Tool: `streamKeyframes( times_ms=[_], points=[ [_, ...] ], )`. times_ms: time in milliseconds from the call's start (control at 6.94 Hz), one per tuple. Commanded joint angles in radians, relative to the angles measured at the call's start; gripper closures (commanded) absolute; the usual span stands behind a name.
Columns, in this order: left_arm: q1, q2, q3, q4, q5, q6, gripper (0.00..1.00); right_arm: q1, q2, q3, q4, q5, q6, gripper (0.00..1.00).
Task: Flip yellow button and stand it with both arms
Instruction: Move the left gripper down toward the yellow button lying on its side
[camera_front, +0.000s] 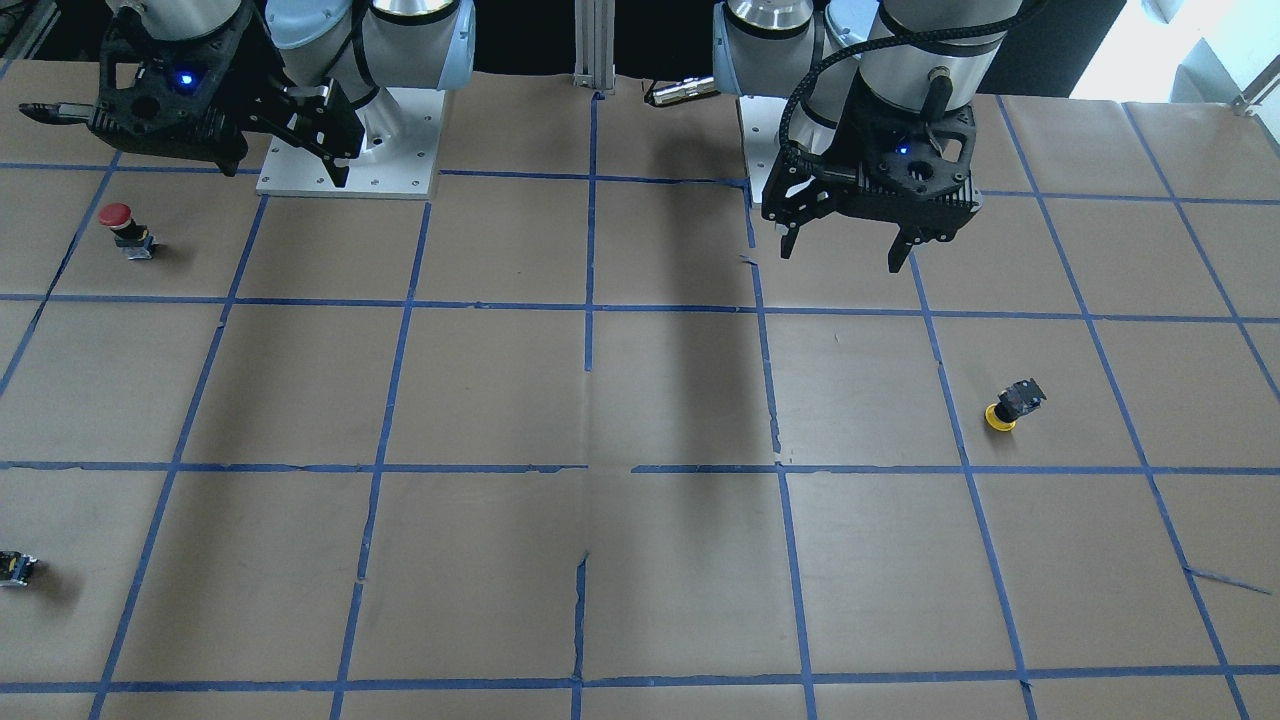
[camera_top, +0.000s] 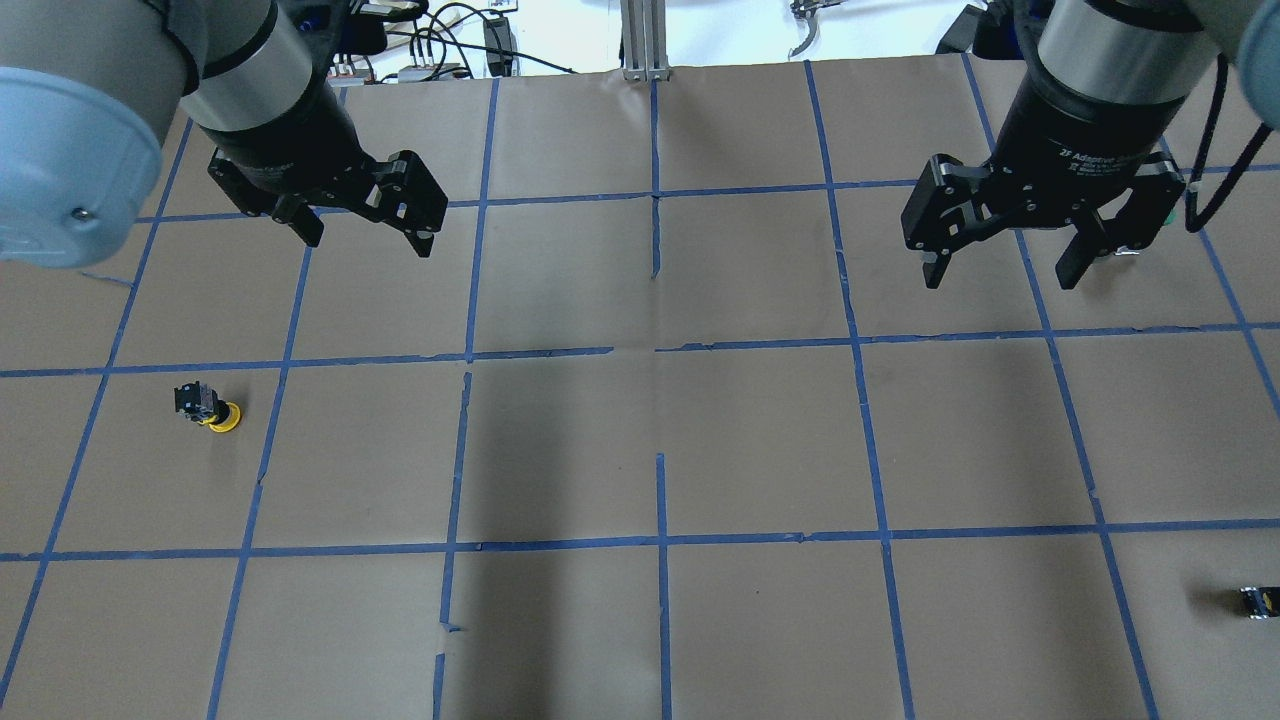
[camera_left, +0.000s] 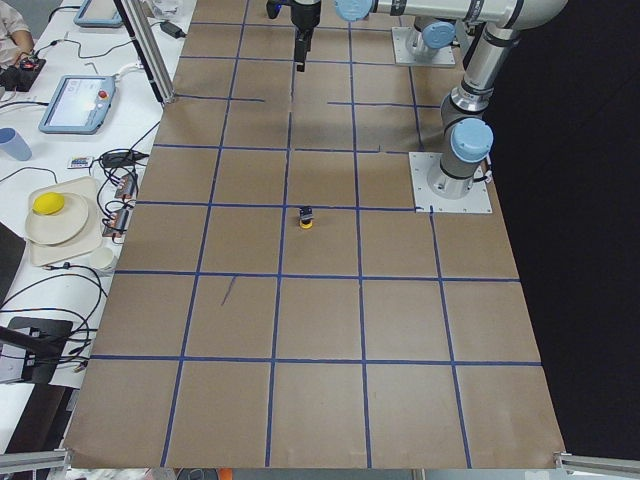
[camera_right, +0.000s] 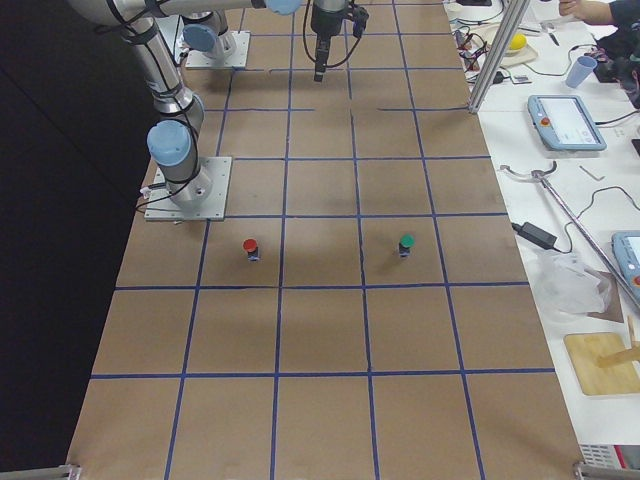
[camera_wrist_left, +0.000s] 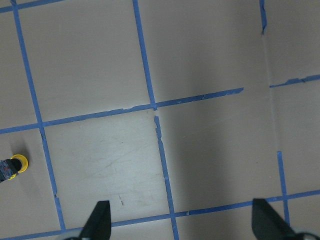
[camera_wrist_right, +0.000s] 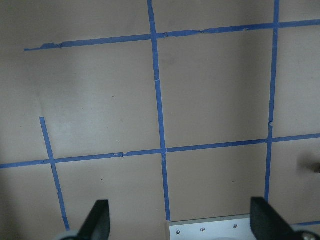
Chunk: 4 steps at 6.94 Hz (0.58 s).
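Note:
The yellow button (camera_front: 1012, 405) lies tipped over on the brown paper, its yellow cap on the table and its black body slanting up. It also shows in the overhead view (camera_top: 208, 407), in the exterior left view (camera_left: 307, 217) and at the left edge of the left wrist view (camera_wrist_left: 12, 166). My left gripper (camera_top: 367, 238) hangs open and empty above the table, apart from the button. My right gripper (camera_top: 1000, 278) is open and empty on the other side (camera_front: 185, 145).
A red-capped button (camera_front: 122, 228) stands near the right arm's base plate (camera_front: 350, 180). A green-capped button (camera_right: 405, 243) stands beside it. The red-capped button's black part (camera_top: 1258, 600) shows at the overhead view's right edge. Blue tape lines grid the paper.

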<state>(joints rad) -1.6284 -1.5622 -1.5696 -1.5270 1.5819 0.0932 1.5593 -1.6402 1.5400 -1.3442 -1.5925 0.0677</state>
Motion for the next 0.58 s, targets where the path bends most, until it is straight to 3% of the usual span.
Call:
streamKeyframes(
  times_ms=[0,144,432],
  points=[
    [0.015,0.005,-0.001,-0.001,0.001,0.011,0.00,-0.004,-0.001,0.000,-0.007,0.002,0.001,0.00],
    [0.075,0.007,-0.003,-0.008,0.007,0.014,0.00,-0.004,0.000,0.000,-0.004,0.005,0.003,0.00],
    [0.306,-0.018,-0.085,-0.016,0.004,0.073,0.00,-0.001,0.005,0.000,-0.001,0.014,0.007,0.00]
  ],
)
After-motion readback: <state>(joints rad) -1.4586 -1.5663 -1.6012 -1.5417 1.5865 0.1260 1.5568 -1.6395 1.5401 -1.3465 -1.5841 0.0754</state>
